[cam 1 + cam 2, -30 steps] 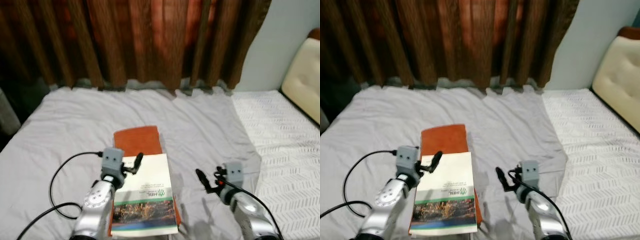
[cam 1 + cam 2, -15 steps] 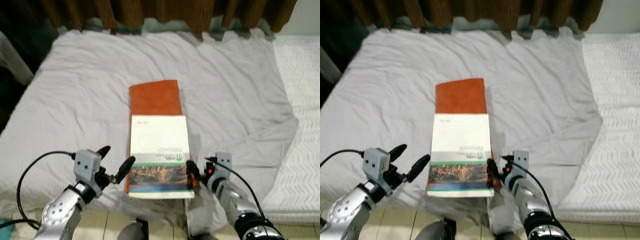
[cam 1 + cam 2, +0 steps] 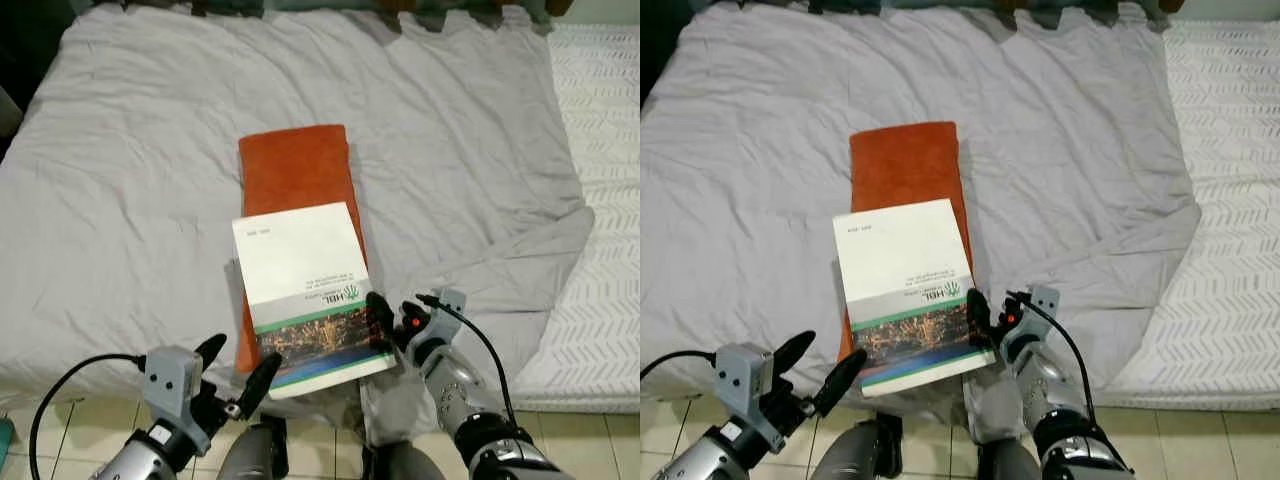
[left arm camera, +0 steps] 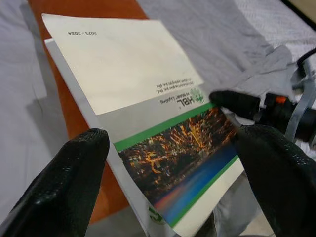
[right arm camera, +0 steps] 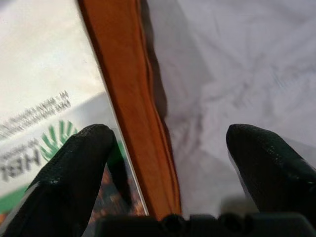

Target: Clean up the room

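- Pincer of the left arm (image 3: 236, 372) hovered nearest, off the bed's front edge above the tiled floor (image 3: 60, 430), its two black fingers spread apart and holding nothing
- From the left wrist view those fingers (image 4: 64, 187) framed the near end of the booklet without touching it
- Right pincer (image 3: 382, 320) sat just beyond, at the near right corner of the booklet (image 3: 305, 290), fingers apart; one black finger (image 5: 74, 168) lay at the booklet's edge and the other (image 5: 269, 168) hung over the sheet, so the orange edge stood between them
- Whether that finger actually pressed on the cover could not be told
- Booklet, white at the far half with a green stripe and a night-city photo at the near end, lay tilted across the near part of the folded orange cloth (image 3: 296, 180), its near corner jutting past the bed's edge
- Folded orange cloth lay flat on the wrinkled grey sheet (image 3: 130, 200), reaching farther up the bed
- To the right, a white patterned bedspread (image 3: 610, 230) ran alongside the sheet
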You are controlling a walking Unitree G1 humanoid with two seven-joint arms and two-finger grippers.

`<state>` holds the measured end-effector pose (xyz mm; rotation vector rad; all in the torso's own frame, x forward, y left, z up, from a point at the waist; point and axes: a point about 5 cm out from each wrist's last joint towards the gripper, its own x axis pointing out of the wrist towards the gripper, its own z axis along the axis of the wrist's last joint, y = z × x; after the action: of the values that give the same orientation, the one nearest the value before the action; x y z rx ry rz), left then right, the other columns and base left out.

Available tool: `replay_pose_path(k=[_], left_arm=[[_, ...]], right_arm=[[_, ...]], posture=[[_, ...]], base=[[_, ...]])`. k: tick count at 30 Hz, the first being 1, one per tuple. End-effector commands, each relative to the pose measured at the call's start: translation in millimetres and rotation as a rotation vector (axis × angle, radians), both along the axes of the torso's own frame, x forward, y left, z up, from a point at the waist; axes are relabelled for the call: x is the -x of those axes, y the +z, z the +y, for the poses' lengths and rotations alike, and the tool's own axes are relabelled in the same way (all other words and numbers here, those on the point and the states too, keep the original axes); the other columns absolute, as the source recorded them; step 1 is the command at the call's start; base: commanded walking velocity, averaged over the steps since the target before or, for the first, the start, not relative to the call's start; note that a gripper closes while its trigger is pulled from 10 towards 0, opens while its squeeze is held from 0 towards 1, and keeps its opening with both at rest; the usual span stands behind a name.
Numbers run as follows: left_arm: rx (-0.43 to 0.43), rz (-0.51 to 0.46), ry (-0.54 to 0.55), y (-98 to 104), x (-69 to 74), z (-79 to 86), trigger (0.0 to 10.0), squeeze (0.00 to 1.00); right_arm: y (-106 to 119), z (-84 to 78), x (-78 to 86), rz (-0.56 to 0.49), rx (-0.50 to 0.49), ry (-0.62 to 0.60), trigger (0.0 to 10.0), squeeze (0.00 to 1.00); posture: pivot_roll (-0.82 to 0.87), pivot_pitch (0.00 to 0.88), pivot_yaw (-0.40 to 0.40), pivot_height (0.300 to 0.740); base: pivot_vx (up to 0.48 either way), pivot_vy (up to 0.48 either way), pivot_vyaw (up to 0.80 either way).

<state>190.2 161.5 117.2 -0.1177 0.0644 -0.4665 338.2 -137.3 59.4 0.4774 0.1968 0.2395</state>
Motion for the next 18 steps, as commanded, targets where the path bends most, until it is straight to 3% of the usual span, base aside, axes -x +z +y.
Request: replay_pose_path(k=[1,11,18], left_arm=[[-0.006,0.031,0.006,-2.8,7.7,-0.6,10.0,0.0],[-0.021,0.059,0.007,-7.2,10.7,-3.3,10.0,0.0],[-0.026,0.059,0.006,-9.2,8.1,-3.6,10.0,0.0]], right_arm=[[-3.0,1.2,5.3,-0.015,-0.027,-0.002,10.0,0.0],[-24.4,2.7,36.7,0.028,-0.094,0.015,10.0,0.0],[-24.3,3.0,54.6,0.032,-0.147,0.054,10.0,0.0]], posture=[[0.22,0.471,-0.001,0.74],[0.19,0.456,-0.006,0.74],[0.16,0.44,-0.009,0.74]], base=[[0.0,0.0,0.0],[0.0,0.0,0.0],[0.0,0.0,0.0]])
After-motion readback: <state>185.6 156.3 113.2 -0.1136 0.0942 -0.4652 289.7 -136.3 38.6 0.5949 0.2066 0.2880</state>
